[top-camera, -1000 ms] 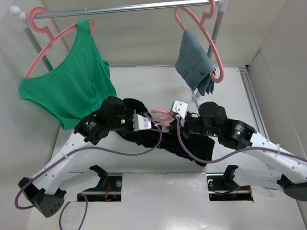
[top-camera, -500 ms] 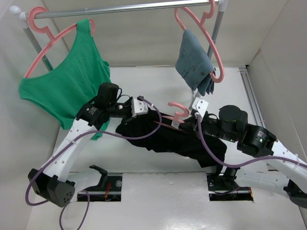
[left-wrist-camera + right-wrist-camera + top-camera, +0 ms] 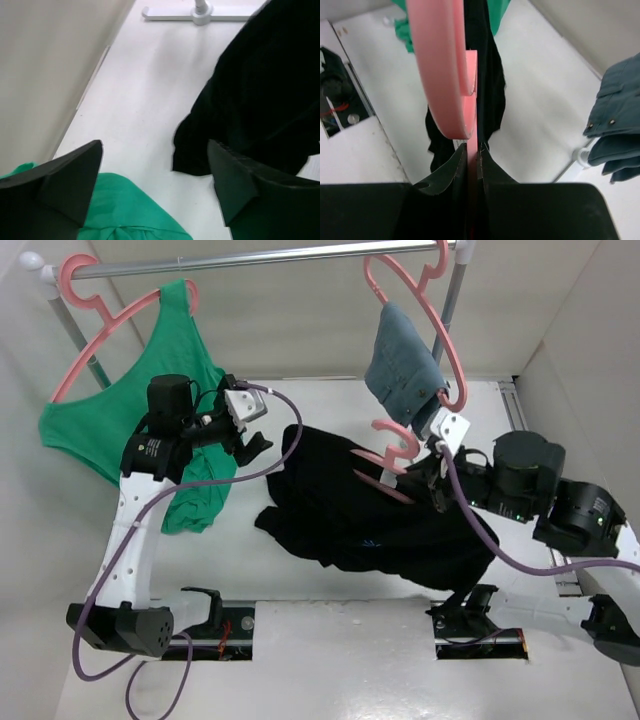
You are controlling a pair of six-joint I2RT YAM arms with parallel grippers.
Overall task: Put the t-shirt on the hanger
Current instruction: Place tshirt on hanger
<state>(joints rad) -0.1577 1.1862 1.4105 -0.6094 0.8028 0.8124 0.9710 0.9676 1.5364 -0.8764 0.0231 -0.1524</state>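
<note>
Overhead, the t-shirt (image 3: pixel 370 525) occupies the centre of the bench (image 3: pixel 320 400), spread as a black mass from its 10 o'clock corner to its 4 o'clock corner. The hanger (image 3: pixel 395 443) stands at the shirt's 1 o'clock edge, hook uppermost, with two pink bars showing against the black cloth just below the hook. How far the frame sits inside the shirt I cannot tell.

My right jaws meet the hanger from its 3 o'clock side. In the right wrist view they are pressed onto the thin pink stem of the hanger (image 3: pixel 440 65), pinching it directly under the curved hook, while the t-shirt (image 3: pixel 489 85) hangs behind the stem.

My left jaws lie at 9 o'clock of the shirt, apart from it. In the left wrist view the two fingers (image 3: pixel 65 185) are spread wide with nothing between them but bare bench and the green tank top's hem; the t-shirt (image 3: pixel 265 95) fills the 2 o'clock quarter.

The green tank top (image 3: pixel 150 430) hangs at 10 o'clock from a second pink hanger (image 3: pixel 100 310) on the rail (image 3: pixel 270 255). Its lower hem also shows under my left fingers. The blue-grey garment (image 3: pixel 405 375) hangs at 1 o'clock on a third pink hanger (image 3: pixel 432 325), just beside the held hanger's hook.
</note>
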